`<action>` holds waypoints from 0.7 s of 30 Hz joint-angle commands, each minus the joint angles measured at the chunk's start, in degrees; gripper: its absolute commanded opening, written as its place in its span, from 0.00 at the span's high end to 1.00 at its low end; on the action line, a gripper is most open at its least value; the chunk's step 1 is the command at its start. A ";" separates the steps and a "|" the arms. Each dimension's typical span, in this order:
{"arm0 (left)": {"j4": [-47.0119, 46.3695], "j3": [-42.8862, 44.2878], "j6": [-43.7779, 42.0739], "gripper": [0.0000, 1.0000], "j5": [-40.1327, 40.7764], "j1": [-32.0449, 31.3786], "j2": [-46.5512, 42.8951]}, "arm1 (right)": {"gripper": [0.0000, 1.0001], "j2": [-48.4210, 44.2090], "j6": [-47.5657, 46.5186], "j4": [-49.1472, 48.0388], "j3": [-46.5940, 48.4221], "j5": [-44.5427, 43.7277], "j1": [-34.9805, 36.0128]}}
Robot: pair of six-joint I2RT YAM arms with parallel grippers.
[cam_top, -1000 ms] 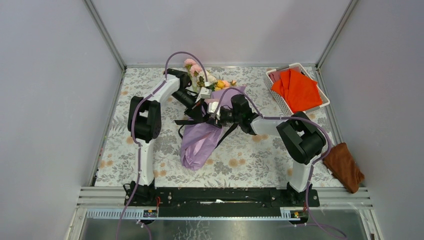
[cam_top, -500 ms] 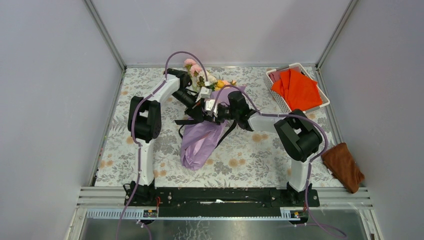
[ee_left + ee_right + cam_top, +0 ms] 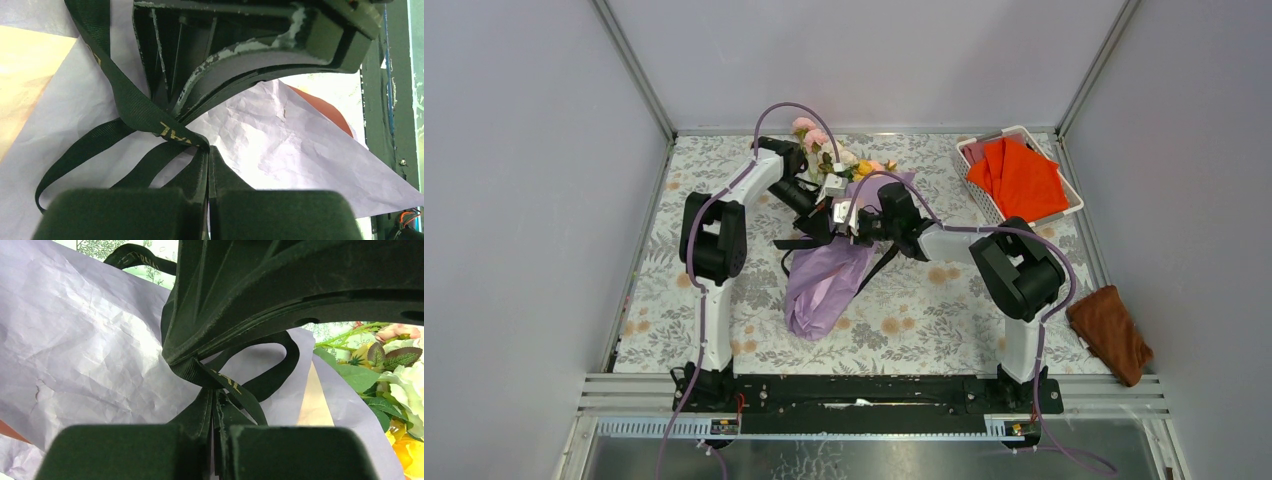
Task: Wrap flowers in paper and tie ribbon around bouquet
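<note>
Left hand (image 3: 209, 167) and right hand (image 3: 215, 407) were both clamped on the ribbon (image 3: 131, 106).
Their tips nearly touched above the lilac paper (image 3: 285, 137), flowers (image 3: 397, 357) lying just beyond them.

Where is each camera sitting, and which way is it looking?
Top camera: high above and behind the arms, looking down at the table. The left arm and right arm meet over the flowers in lilac paper.
Left wrist: on the left arm, looking along the left fingers, shut on the black ribbon, toward the right fingers.
Right wrist: on the right arm, facing the opposite way along its own shut fingers, with flowers at the right.
Shared: both wrist views show ribbon, paper and the other arm's fingers.
</note>
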State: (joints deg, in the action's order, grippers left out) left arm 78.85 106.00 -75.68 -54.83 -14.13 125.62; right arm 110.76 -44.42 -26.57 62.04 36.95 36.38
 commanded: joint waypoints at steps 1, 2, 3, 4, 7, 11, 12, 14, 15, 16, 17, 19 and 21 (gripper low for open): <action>-0.91 1.00 0.07 1.00 0.74 0.29 0.29 | 1.00 -2.13 1.09 -2.39 -0.26 -1.26 0.51; -1.87 1.00 1.22 1.00 1.03 0.25 0.09 | 1.00 -2.48 1.69 -2.88 -0.86 -1.43 0.53; -3.45 0.79 3.21 1.00 1.73 0.24 -0.11 | 1.00 -2.92 2.62 -3.29 -1.42 -1.70 0.51; -6.14 0.27 6.42 0.97 2.75 0.20 -0.63 | 1.00 -3.37 3.61 -3.42 -1.93 -1.97 0.52; -15.92 -3.84 14.79 0.63 7.83 -0.08 -3.77 | 1.00 -4.54 7.91 -3.58 -3.06 -3.12 0.44; -20.33 -8.17 16.98 0.41 11.08 -0.37 -8.80 | 1.00 -5.00 11.43 -3.14 -4.21 -4.36 -0.04; -20.10 -8.14 17.45 0.38 11.81 -0.37 -9.47 | 1.00 -5.02 12.47 -3.18 -4.43 -4.30 -0.32; -18.00 -7.12 17.27 0.35 13.80 0.03 -10.34 | 1.00 -5.04 14.35 -3.18 -4.64 -3.65 -0.95; -16.34 -5.91 16.73 0.34 14.54 0.51 -10.61 | 1.00 -5.03 14.96 -3.02 -4.65 -3.33 -1.19; -14.58 -4.88 15.91 0.34 14.97 1.42 -10.73 | 1.00 -5.09 15.29 -2.60 -4.65 -3.14 -1.33; -12.49 -3.93 14.57 0.34 15.27 2.85 -10.79 | 1.00 -5.11 15.29 -2.16 -4.53 -2.93 -1.39; -9.54 -3.36 11.83 0.34 16.24 5.11 -10.91 | 1.00 -5.07 15.54 -1.83 -4.39 -2.55 -1.40; -9.38 -5.34 9.12 0.37 18.36 7.12 -11.08 | 1.00 -5.03 15.91 -1.82 -4.39 -2.26 -1.44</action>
State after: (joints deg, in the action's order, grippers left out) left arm 65.45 101.16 -61.71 -41.30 -11.55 115.83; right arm 108.90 -30.89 -27.57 57.47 33.63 35.40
